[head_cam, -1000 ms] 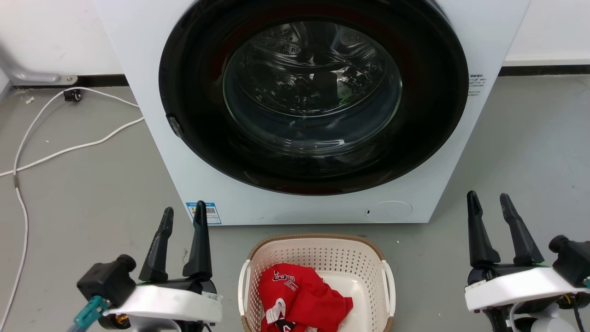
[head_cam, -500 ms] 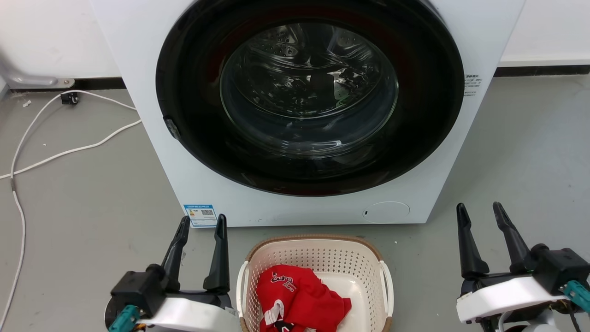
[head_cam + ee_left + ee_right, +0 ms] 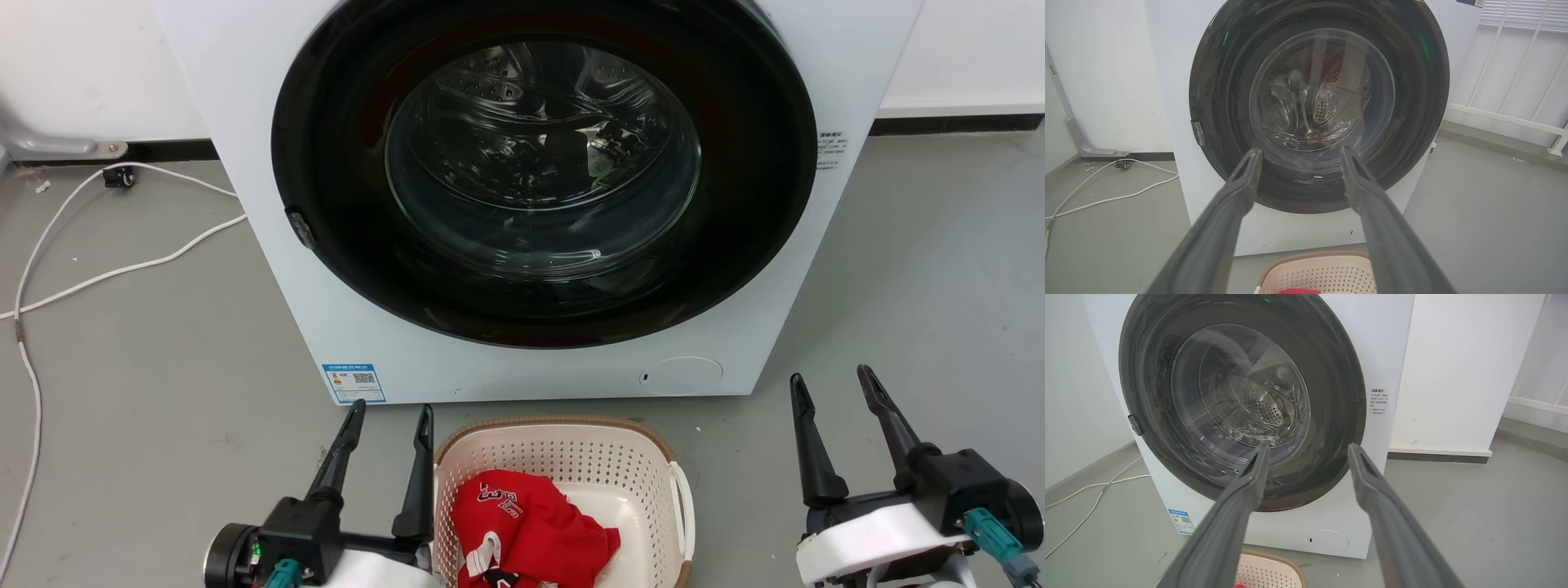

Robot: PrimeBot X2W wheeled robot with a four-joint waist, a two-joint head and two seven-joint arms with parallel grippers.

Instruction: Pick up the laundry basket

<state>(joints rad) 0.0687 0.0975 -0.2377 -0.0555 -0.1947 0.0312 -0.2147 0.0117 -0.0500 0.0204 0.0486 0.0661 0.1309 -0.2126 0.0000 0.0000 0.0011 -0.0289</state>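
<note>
Cream plastic laundry basket (image 3: 555,453) sits on the floor (image 3: 163,392) in front of the washer (image 3: 571,376), red shirt (image 3: 531,531) inside. Fingers spread, the left tool (image 3: 391,407) hangs just beside its left side, probably lining up a handle grab; the right tool (image 3: 829,374), also spread, is well apart.

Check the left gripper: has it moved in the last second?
Yes. The left gripper moved inward toward the laundry basket; its inner finger now stands beside the basket's left rim, the earlier gap closed.

A white washing machine (image 3: 490,376) stands on the grey floor (image 3: 147,384), its round dark glass door (image 3: 543,163) closed. A white cable (image 3: 163,259) trails across the floor at its left. A blue label (image 3: 353,382) marks its lower front.
</note>
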